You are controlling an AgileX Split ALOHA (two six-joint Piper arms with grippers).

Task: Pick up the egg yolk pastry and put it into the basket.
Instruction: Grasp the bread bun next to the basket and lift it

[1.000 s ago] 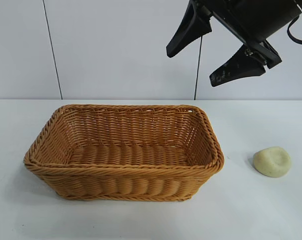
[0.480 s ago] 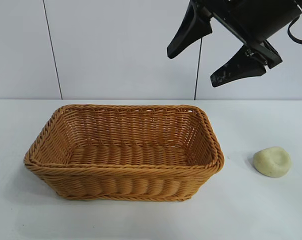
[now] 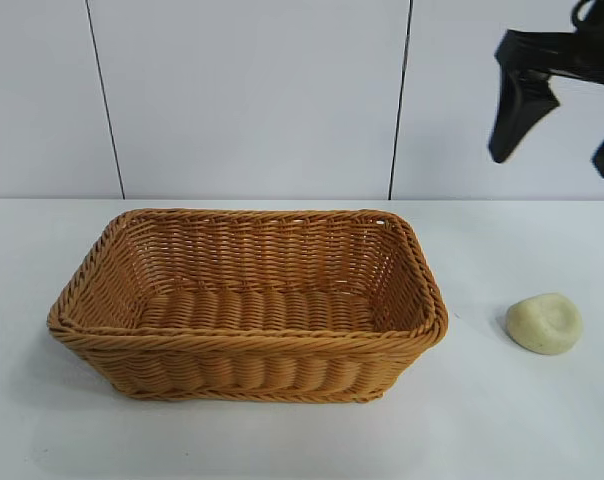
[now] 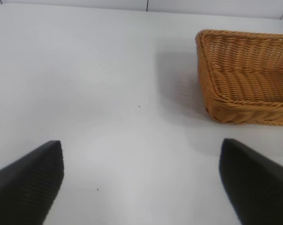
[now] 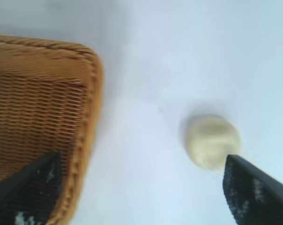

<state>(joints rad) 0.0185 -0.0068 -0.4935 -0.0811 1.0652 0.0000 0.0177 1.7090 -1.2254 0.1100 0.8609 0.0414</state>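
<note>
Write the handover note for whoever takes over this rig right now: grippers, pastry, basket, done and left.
Right gripper: open, empty, high in the air above the table, roughly over the egg yolk pastry, pointing down.
Left gripper: open, empty, parked over bare table beside the basket.
Pastry: lying on the table, clear of the basket's right end, untouched.
Basket: mid-table, nothing in it.
Done: nothing picked up yet.
Left: lower the right gripper onto the pastry, close, lift, carry it over the basket and release.

White table (image 3: 282,440), pale panelled wall (image 3: 252,100), 2 dark seams
</note>
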